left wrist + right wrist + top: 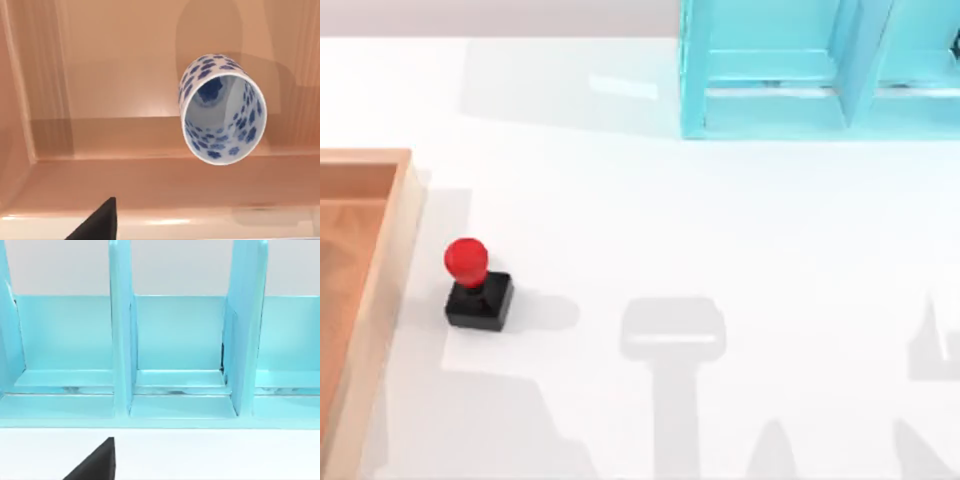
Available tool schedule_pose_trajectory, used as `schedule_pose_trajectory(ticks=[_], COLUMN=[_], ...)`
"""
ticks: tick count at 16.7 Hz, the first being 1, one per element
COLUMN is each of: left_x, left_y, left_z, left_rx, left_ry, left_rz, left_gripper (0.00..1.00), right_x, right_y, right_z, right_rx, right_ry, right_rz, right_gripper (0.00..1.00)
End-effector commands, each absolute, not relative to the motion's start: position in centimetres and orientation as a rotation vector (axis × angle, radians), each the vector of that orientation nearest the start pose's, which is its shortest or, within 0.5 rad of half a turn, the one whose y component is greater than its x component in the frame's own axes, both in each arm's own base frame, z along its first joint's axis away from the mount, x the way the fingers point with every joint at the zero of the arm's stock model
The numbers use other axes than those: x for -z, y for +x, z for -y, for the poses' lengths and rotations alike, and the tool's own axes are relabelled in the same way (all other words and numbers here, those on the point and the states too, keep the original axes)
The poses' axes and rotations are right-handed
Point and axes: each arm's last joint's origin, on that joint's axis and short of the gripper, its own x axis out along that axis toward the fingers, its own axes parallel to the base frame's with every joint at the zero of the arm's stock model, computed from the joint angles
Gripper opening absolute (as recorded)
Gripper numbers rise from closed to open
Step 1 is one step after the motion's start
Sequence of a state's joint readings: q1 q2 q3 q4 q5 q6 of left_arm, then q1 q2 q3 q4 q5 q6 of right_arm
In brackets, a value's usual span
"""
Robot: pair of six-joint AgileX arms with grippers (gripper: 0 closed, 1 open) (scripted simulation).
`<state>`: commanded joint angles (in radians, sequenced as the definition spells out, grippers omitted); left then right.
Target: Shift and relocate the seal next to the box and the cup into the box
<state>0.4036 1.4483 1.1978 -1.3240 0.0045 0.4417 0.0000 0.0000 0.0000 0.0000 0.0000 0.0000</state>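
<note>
The seal [478, 290], a black block with a red knob, stands upright on the white table just right of the box [395, 260], a little apart from its tan rim. In the left wrist view the cup [222, 117], white with blue patterning, stands upright on the box's reddish-brown floor [125, 65], near an inner wall. A black fingertip [102, 222] of my left gripper hangs above the box rim, well apart from the cup, holding nothing. A black fingertip [100, 460] of my right gripper hovers over the table facing the shelf, holding nothing.
A light blue shelf structure [800, 70] with upright dividers [122, 330] stands at the back right of the table. Arm shadows fall on the white table along its front edge.
</note>
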Motion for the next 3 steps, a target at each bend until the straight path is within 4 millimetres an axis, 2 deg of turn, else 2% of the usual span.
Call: schedule_pose_trajectory(ticks=[3], left_x=[-26.68], left_y=[22.31], left_z=[-9.73], left_rx=[0.023], left_ry=[0.019], left_rz=[-1.574], left_gripper=[1.00], right_x=[-16.00], right_y=[10.57], right_z=[0.12], right_rx=[0.000], right_ry=[0.000], right_rz=[0.000], right_gripper=[1.00])
